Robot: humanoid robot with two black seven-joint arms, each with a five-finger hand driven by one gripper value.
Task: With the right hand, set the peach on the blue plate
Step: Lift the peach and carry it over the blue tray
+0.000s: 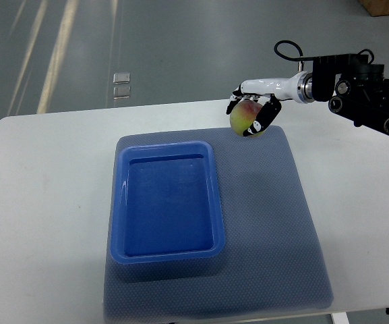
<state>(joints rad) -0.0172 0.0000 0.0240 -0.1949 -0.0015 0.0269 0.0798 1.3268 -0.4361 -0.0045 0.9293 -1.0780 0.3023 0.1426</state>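
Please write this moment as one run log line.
right hand: shut on peach | position: over mat's far edge | blue plate: empty

The right arm [356,94] enters from the picture's three o'clock edge, high up, and reaches toward nine o'clock. Its white wrist is level, and the right hand [255,108] has its fingers [270,113] curled downward around the peach [245,120].

The right hand [253,108] grips the peach [243,118] over the mat's [282,223] one o'clock corner; the blue plate [166,202] sits at seven o'clock.
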